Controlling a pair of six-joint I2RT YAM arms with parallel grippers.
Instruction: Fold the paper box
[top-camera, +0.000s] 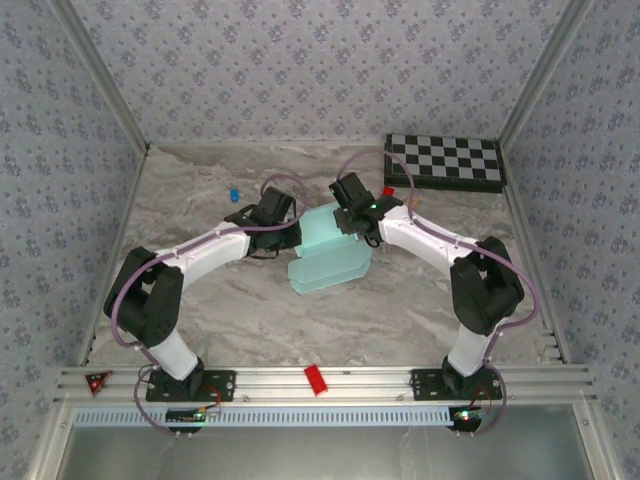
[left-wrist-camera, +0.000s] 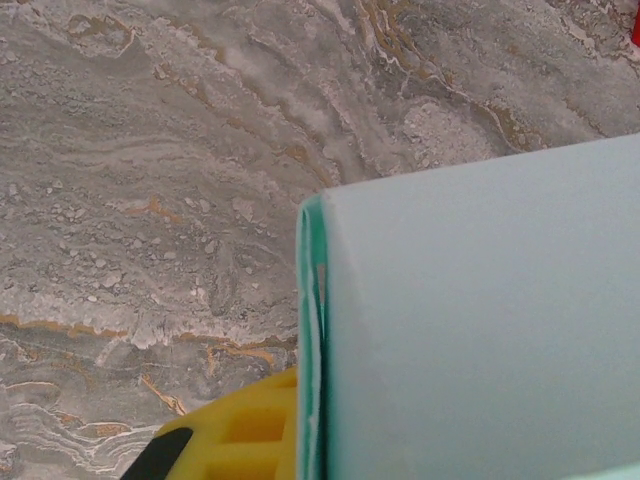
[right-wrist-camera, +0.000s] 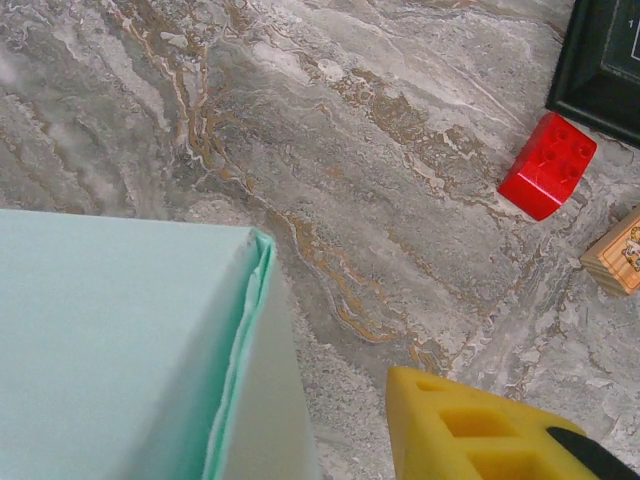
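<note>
Top view: the paper box lies mid-table, part-formed, between the left gripper and the right gripper; folding appears to be in hand.

Left wrist: the left finger is clenched against the folded edge, apparently pinching it.

Right wrist: the right finger stands apart from the card; its grip cannot be told.

Next, a side needs creasing square. The box interior is hidden.

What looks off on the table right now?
Paper box is half-formed, its edge layers not lying flush. Stray bits: red brick and wooden block by the checkerboard, another red piece on the near rail.
</note>
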